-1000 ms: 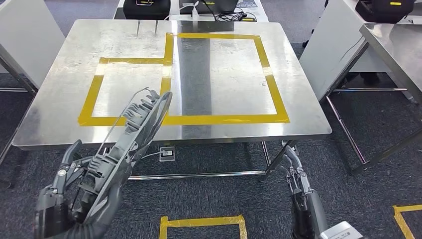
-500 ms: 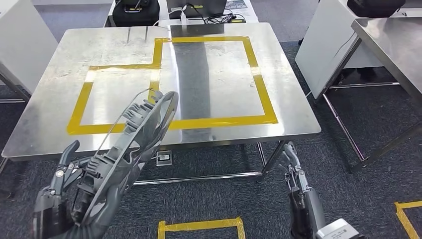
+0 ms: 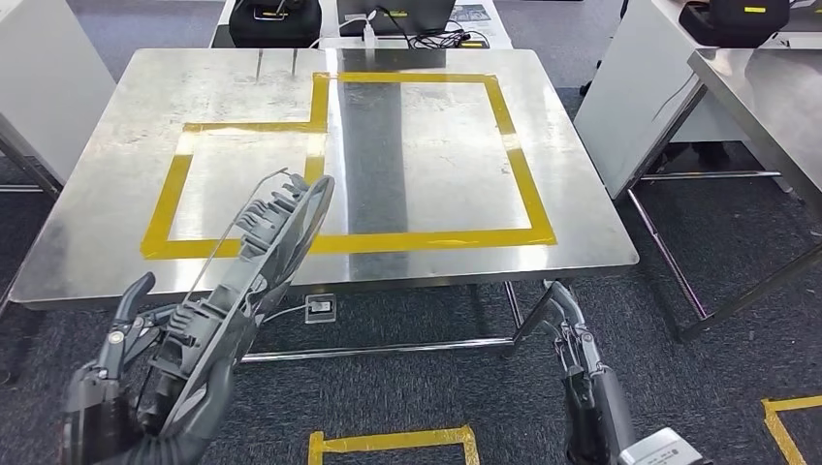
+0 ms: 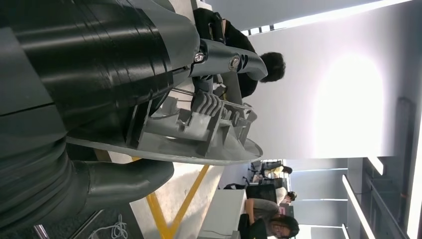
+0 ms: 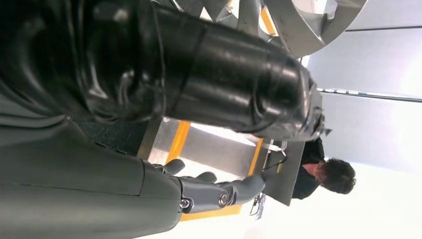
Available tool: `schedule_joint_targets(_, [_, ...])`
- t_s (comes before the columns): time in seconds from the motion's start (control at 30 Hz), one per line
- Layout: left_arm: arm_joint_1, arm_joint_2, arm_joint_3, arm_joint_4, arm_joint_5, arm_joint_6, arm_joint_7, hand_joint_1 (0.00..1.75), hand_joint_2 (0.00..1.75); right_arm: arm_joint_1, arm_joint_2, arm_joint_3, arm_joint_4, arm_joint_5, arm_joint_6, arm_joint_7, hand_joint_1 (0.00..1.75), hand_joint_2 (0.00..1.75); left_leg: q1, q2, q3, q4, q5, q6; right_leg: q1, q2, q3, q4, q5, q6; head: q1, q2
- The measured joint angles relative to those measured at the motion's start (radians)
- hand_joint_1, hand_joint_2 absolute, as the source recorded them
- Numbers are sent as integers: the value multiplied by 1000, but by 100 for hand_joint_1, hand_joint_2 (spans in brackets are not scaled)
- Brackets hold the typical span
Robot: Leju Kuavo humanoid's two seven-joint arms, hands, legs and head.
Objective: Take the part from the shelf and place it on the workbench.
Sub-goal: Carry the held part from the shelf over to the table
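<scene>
The grey part (image 3: 262, 281) is gripped in the left robot hand (image 3: 121, 383), short of the counter (image 3: 107, 208) ahead. The right robot hand (image 3: 572, 334) hangs low, holding nothing, fingers loosely apart. The long part could likely clip the counter edge if carried low.

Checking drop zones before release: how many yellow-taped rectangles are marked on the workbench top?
2: a smaller left rectangle nearest the part in the left hand, and a larger right rectangle adjoining it.
</scene>
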Motion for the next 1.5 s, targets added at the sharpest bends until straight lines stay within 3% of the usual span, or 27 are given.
schedule_joint_targets(0.03, [0, 0, 0, 0, -1, 0, 0, 175, 175, 0, 0, 0, 0, 0, 0, -1, 0, 0, 0, 0, 1, 0, -1, 0, 0, 0, -2, 0, 13, -1, 3, 0])
schedule_joint_targets(0.07, [0, 0, 0, 0, -2, 0, 0, 175, 175, 0, 0, 0, 0, -1, 0, -1, 0, 0, -1, -1, 3, 0, -2, 0, 0, 0, 14, -38, 43, -4, 7, 0])
schedule_joint_targets(0.1, [0, 0, 0, 0, -2, 0, 0, 175, 175, 0, 0, 0, 0, -1, 0, -2, 0, 0, -2, -2, 5, 0, -3, -1, 1, 0, 43, -103, 80, -10, 11, 0])
schedule_joint_targets(0.17, [1, 0, 0, 0, -2, 0, -1, 175, 175, -1, 0, 0, 0, -1, 0, -3, 0, 0, -2, -3, 6, -3, -4, -4, 6, -1, 103, -224, 121, -25, 15, 0])
schedule_joint_targets(0.27, [1, 0, 0, 0, -3, 0, -2, 175, 175, 0, 0, 0, -1, 1, 1, -3, 0, 0, 1, -2, 3, -11, 2, -21, 18, -1, 128, -272, 124, -42, 19, 0])
schedule_joint_targets(0.33, [1, 0, 0, -2, -3, 0, -1, 175, 175, -1, 0, 0, -1, 2, 1, -2, 0, 0, 2, -1, 3, -12, 0, -31, 13, -2, 140, -294, 132, -49, 18, 0])
schedule_joint_targets(0.4, [0, 0, 0, -4, -3, 0, -1, 175, 175, -1, 0, 0, -1, 2, 2, -2, 0, 0, -1, 1, -15, 31, -27, -37, 7, -3, 159, -320, 139, -56, 9, 0])
schedule_joint_targets(0.47, [0, 0, 0, -5, -4, 0, -2, 175, 175, -1, 0, 0, 0, 2, 2, -2, 0, 0, -2, 1, -78, 154, -79, -38, 9, -5, 165, -324, 137, -62, -5, 0])
schedule_joint_targets(0.53, [1, 1, 0, -6, -4, 0, -1, 175, 175, 0, 0, 0, 0, 2, 2, -2, 0, 0, -2, 1, -132, 245, -96, -38, 12, -4, 166, -322, 133, -64, -17, 0])
schedule_joint_targets(0.57, [2, 1, 0, -6, -4, 0, -1, 175, 175, 0, 0, 0, 1, 2, 2, -2, 0, 0, -2, 1, -131, 233, -76, -37, 13, -2, 167, -320, 131, -64, -22, 0])
schedule_joint_targets(0.6, [2, 1, 0, -6, -5, 0, -1, 175, 175, 0, 0, 0, 1, 2, 2, -2, 0, 0, -2, 1, -109, 184, -42, -35, 14, -1, 169, -317, 127, -63, -27, 0])
schedule_joint_targets(0.67, [1, 1, 0, -6, -5, 0, -2, 175, 175, 0, 0, 0, 1, 2, 2, -2, 0, 0, -4, 1, -43, 51, 10, -29, 17, 3, 170, -304, 116, -55, -36, 0])
schedule_joint_targets(0.73, [1, 1, 0, -6, -5, 0, -4, 175, 175, 0, 0, 0, 1, 1, 1, -3, 0, 0, -8, 1, -3, -15, 17, -23, 19, 4, 164, -291, 106, -45, -37, 0])
schedule_joint_targets(0.87, [1, 1, 0, -8, -2, 0, -10, 175, 175, 0, 0, 0, 0, 0, 1, -5, 0, 0, -7, -2, 8, -26, 14, -7, 13, 3, 153, -270, 89, -23, -32, 0])
schedule_joint_targets(0.93, [1, 0, 0, -8, -2, 0, -15, 175, 175, 0, 0, 0, 0, 0, 2, -7, 0, 0, -2, -1, 16, -30, 12, -1, 8, 1, 109, -185, 49, -10, -22, 0])
schedule_joint_targets(1.0, [1, 0, 0, -8, -2, 0, -18, 175, 175, 0, 0, 0, 0, 0, 2, -8, 0, 0, -2, -1, 19, -29, 7, 2, 0, 0, 34, -53, 5, 0, -11, 0])
schedule_joint_targets(1.03, [1, 0, 0, -8, -2, 0, -19, 175, 175, 1, 0, 0, 1, -1, 2, -8, 0, 0, -2, -1, 23, -29, 3, 2, -3, 0, 5, -12, 3, 3, -7, 0])
schedule_joint_targets(1.07, [1, 0, 0, -8, -2, 0, -18, 175, 175, 1, 0, 0, 1, -1, 2, -8, 0, 0, -1, -2, 28, -29, -1, 1, -5, 0, -7, -5, 19, 4, -5, 0])
schedule_joint_targets(1.1, [2, 0, 0, -8, -2, 0, -18, 175, 175, 1, 0, 0, 2, -1, 2, -8, 0, 0, -1, -3, 34, -29, -6, 0, -6, -1, -1, -34, 50, 4, -1, 0])
schedule_joint_targets(1.17, [2, 0, 0, -8, -2, 0, -18, 175, 175, 1, 0, 0, 3, -2, 2, -8, 0, 0, -1, -5, 46, -31, -17, -5, -7, -2, 48, -159, 123, -1, 6, 0])
schedule_joint_targets(1.23, [1, 0, 0, -8, -2, 0, -18, 175, 175, 0, 0, 0, 3, -2, 2, -10, 0, 0, -2, -6, 55, -34, -26, -15, -1, -3, 97, -256, 152, -12, 10, 0])
schedule_joint_targets(1.3, [0, 0, 0, -8, -3, 0, -17, 175, 175, 1, 0, -1, 3, -3, 2, -10, 0, 0, -1, -7, 58, -37, -28, -28, 8, -2, 112, -278, 145, -24, 11, 0])
schedule_joint_targets(1.4, [0, 1, -1, -10, -3, 0, -15, 175, 175, 1, 0, -1, 2, -2, 2, -11, 0, 0, 1, -3, 55, -25, -41, -41, 5, -2, 130, -299, 143, -43, 6, 0])
schedule_joint_targets(1.43, [-1, 1, -1, -11, -4, 0, -14, 175, 175, 1, 0, -1, 2, -2, 2, -11, 0, 0, 0, -2, 34, 17, -59, -42, 3, -2, 141, -306, 141, -50, 0, 0])
schedule_joint_targets(1.5, [-2, 1, -2, -12, -5, 0, -14, 175, 175, 0, 0, -1, 3, -2, 3, -10, 0, 0, -1, -1, -44, 152, -102, -42, 6, -3, 155, -311, 132, -60, -15, 0])
